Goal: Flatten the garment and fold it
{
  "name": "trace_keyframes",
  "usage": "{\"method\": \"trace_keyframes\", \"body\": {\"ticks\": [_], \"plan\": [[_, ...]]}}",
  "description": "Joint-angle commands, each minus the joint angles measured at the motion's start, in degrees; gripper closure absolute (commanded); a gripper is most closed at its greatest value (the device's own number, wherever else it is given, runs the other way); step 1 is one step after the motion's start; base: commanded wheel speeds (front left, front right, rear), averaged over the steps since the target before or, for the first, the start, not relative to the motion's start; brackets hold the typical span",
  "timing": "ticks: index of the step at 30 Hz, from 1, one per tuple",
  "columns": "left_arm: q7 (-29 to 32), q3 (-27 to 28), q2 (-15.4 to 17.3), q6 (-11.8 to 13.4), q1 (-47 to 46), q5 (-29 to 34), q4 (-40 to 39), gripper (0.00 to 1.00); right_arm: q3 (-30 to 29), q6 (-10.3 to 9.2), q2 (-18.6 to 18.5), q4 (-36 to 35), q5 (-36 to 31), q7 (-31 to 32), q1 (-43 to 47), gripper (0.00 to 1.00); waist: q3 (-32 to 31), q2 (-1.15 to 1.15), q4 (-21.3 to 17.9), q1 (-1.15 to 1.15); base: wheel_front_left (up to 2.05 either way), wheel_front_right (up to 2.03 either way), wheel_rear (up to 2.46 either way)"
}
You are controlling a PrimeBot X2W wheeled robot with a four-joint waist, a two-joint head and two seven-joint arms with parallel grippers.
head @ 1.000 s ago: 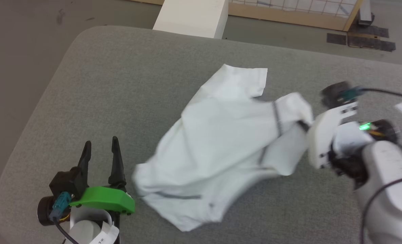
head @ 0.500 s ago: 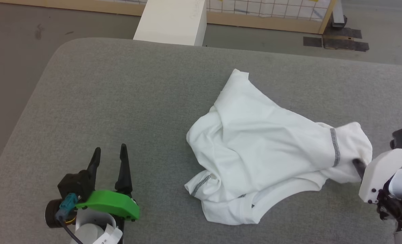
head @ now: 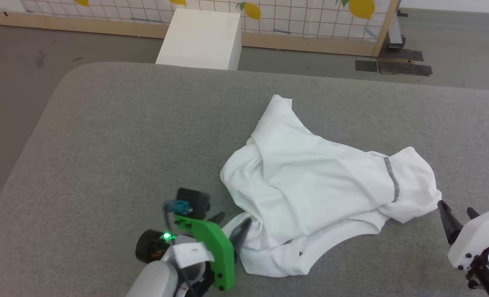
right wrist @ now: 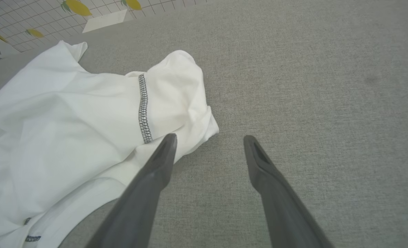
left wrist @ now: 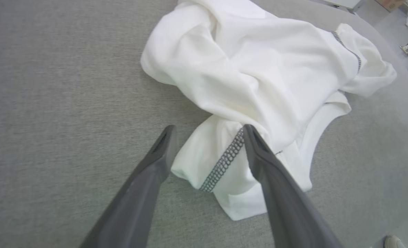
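The garment [head: 310,185] is a white T-shirt with grey-black stitched seams, lying crumpled on the grey table [head: 116,136]; its tan label is hidden. My left gripper [head: 232,220] is open at the shirt's near-left corner. In the left wrist view a stitched hem fold [left wrist: 224,158] lies between the fingers of the left gripper [left wrist: 209,130]. My right gripper [head: 454,207] is open just right of the bunched sleeve [head: 413,181]. In the right wrist view the right gripper [right wrist: 209,138] has its left finger over the sleeve edge [right wrist: 176,100], with bare table between the fingers.
A rigid white box [head: 201,39] stands on the floor past the table's far edge. Behind it runs a wood-framed partition [head: 310,24] with a lemon-print grid. Dark patches [head: 393,66] mark the floor at the far right. The table's left half is bare fabric.
The camera has shifted. My right gripper dragged the garment rightward, then let go of the sleeve and drew back. My left gripper swung right, up to the shirt's near-left corner.
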Motion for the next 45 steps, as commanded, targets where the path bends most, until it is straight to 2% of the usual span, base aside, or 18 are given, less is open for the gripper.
{"method": "trace_keyframes", "body": {"ticks": [1, 4, 10, 11, 12, 13, 19, 22, 27, 34, 38, 41, 42, 43, 45], "plan": [[3.49, -1.26, 0.73, -0.48, -1.27, -0.93, -0.92, 0.0, 0.18, -0.09, 0.11, -0.44, -0.31, 0.11, 0.52, 0.0, -0.14, 0.58, -0.62, 0.0, 0.0, 0.0, 0.0], [10.26, -3.42, 1.76, -0.68, -2.0, -1.34, -2.09, 0.0, 0.88, -0.09, 0.21, -0.32, -0.38, 0.22, 0.43, 0.0, -0.11, 0.58, -1.48, 0.0, 0.0, 0.0, 0.0], [15.55, -4.74, 3.16, 1.42, -2.9, 0.66, -1.58, 0.0, 2.38, -0.09, 0.26, -0.09, -0.04, 0.12, 0.31, 0.0, 0.18, 0.58, -2.99, 0.0, 0.0, 0.0, 0.0], [15.64, -4.8, 3.16, 1.52, -2.95, 0.7, -1.53, 0.6, 2.48, -0.09, 0.26, -0.07, 0.02, 0.05, 0.36, 0.0, 0.31, 0.58, -3.1, 0.0, 0.0, 0.0, 0.0], [15.32, -4.73, 2.94, 1.52, -3.02, 0.45, -1.52, 0.83, 2.51, -0.09, 0.26, -0.04, 0.09, -0.05, 0.44, 0.0, 0.44, 0.58, -3.17, 0.0, 0.0, 0.0, 0.0], [15.01, -4.72, 2.83, 1.51, -3.09, 0.37, -1.42, 1.0, 2.48, -0.09, 0.27, 0.01, 0.16, -0.14, 0.51, 0.0, 0.49, 0.58, -3.22, 0.0, 0.0, 0.0, 0.0], [12.65, -3.73, 2.28, 1.88, -3.91, -0.43, -0.03, 1.0, 2.55, -0.09, 0.27, 0.13, 0.29, -0.56, 0.73, 0.0, 0.96, 0.58, -3.36, 0.0, 0.0, 0.0, 0.0], [11.0, -1.11, 2.52, 3.13, -5.45, -1.13, -0.44, 1.0, 2.77, -0.09, 0.27, 0.22, 0.19, -0.67, 0.68, 0.0, 1.21, 0.58, -3.29, 0.0, 0.0, 0.0, 0.0], [8.68, 5.05, 4.83, 5.88, -11.48, -1.38, -0.71, 1.0, 3.38, -0.09, 0.28, 0.3, 0.15, -0.7, 0.34, 0.0, 2.24, 0.58, -3.04, 0.0, 0.0, 0.0, 0.0], [4.69, 10.56, 7.83, 8.51, -21.58, -0.3, 8.47, 1.0, 5.27, -0.09, 0.28, -0.78, -0.82, -0.07, -1.94, 0.0, 6.21, 0.58, -4.39, 0.0, 0.0, 0.0, 0.0], [-2.01, 12.24, 7.31, 9.91, -25.82, 0.61, 14.22, 1.0, 5.91, -0.09, 0.28, -1.33, -1.42, 0.25, -2.98, 0.0, 8.58, 0.58, -4.95, 0.0, 0.0, 0.0, 0.0], [-4.47, 12.39, 6.43, 10.16, -27.12, 0.51, 19.91, 1.0, 6.76, -0.09, 0.21, -1.08, -1.52, 0.33, -3.52, 0.0, 9.64, 0.58, -5.02, 0.0, 0.0, 0.0, 0.0], [-5.23, 12.44, 6.24, 10.18, -27.33, 0.47, 21.37, 0.37, 7.07, -0.09, 0.19, -0.91, -1.5, 0.31, -3.64, 0.0, 9.76, 0.58, -4.99, 0.0, 0.0, 0.0, 0.0], [-6.77, 12.73, 6.16, 10.19, -27.77, 0.43, 22.83, 0.0, 7.38, -0.09, 0.19, -0.76, -1.49, 0.23, -3.8, 0.0, 9.9, 0.58, -4.9, 0.0, 0.0, 0.0, 0.0], [-9.42, 13.22, 6.05, 10.02, -28.33, 0.24, 24.91, 0.0, 8.05, -0.09, 0.19, -0.41, -1.32, 0.02, -4.03, 0.0, 9.73, 0.58, -4.55, 0.0, 0.0, 0.0, 0.0]]}}
